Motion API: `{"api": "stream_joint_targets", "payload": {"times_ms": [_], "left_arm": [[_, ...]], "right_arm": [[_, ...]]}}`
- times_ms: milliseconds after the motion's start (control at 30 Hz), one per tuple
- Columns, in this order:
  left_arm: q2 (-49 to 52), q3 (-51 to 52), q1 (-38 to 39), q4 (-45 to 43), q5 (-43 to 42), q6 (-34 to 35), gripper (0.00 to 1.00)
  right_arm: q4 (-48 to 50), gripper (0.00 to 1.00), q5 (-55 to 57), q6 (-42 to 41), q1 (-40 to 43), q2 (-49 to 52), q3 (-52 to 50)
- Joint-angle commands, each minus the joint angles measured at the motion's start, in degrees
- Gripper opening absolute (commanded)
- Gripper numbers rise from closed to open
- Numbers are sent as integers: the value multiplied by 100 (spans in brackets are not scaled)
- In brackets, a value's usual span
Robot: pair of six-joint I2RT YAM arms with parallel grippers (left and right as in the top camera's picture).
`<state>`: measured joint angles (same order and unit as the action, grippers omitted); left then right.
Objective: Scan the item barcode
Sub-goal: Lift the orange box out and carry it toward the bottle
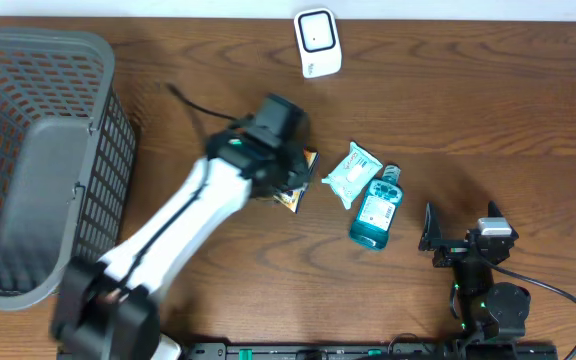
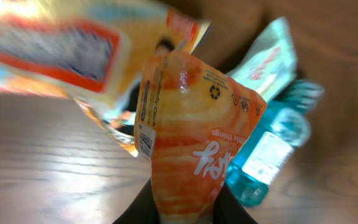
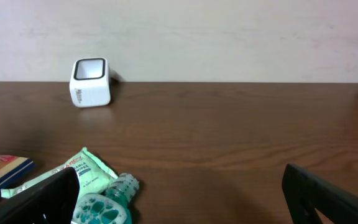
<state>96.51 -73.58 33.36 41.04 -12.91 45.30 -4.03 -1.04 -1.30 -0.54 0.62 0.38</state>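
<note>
**A:** Two packets under the left arm point(image 1: 183, 215), is it?

**B:** Seems so. The left jaws are clenched on the tail of the orange snack packet point(image 2: 191, 143), near the middle of the bench point(image 1: 488, 100). A second, blurred packet point(image 2: 73, 56) sits just beside it, toward ten o'clock in the wrist view.

**A:** And the right jaws?

**B:** Spread wide, grasping nothing, down at five o'clock.

**A:** What worries you?

**B:** The pinch takes only the packet's end. Glossy film could slip, or the packet could flop, so that what looks like its barcode strip point(image 2: 145, 140) faces away from the scanner point(image 1: 317, 42) at twelve o'clock. It might also drag its neighbour along, or brush the wipes point(image 1: 351, 172) and blue bottle point(image 1: 376, 212) at its three o'clock.

**A:** The surface?

**B:** Dark polished wood grain, throwing glare. There's a plain pale wall point(image 3: 229, 37) behind and a grey basket point(image 1: 43, 42) at nine o'clock.
</note>
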Motion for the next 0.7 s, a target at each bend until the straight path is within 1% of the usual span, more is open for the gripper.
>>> {"api": "stream_joint_targets", "payload": {"times_ms": [0,33,67,133,200,267,300,333,367,400,433,500,567,600,667], "left_arm": [[599,24,345,-48,114,1182,8],[723,24,433,-61,85,1381,7],[944,24,603,-61,0,2015,7],[1093,24,752,-63,-37,2610,7],[1169,24,866,-111,-35,3062,8],[1182,24,935,-212,-37,3322,8],[1182,24,960,-319,-79,3329,12],[1182,24,975,-463,-195,3294,22],[1182,22,975,-577,-367,3211,27],[1182,22,975,-708,-549,3099,27],[1172,22,975,-892,-835,2820,27],[1145,17,975,-879,-844,2555,27],[1128,17,973,-837,-780,2358,39],[1128,17,973,-802,-782,2326,48],[1128,17,973,-697,-730,2319,54]], "right_arm": [[-20,99,33,-81,22,-24,-7],[-17,99,31,-81,22,-24,-7],[-20,99,31,-81,22,-24,-7],[-20,99,31,-81,22,-24,-7],[-20,99,31,-81,22,-24,-7],[-20,99,31,-81,22,-24,-7],[-17,99,31,-81,22,-24,-7],[-17,99,31,-81,22,-24,-7],[-20,99,31,-81,22,-24,-7],[-20,99,33,-81,22,-24,-7],[-20,99,31,-81,22,-24,-7],[-20,99,31,-81,22,-24,-7],[-17,99,31,-81,22,-24,-7],[-17,99,33,-81,22,-24,-7],[-17,99,31,-81,22,-24,-7]]}}
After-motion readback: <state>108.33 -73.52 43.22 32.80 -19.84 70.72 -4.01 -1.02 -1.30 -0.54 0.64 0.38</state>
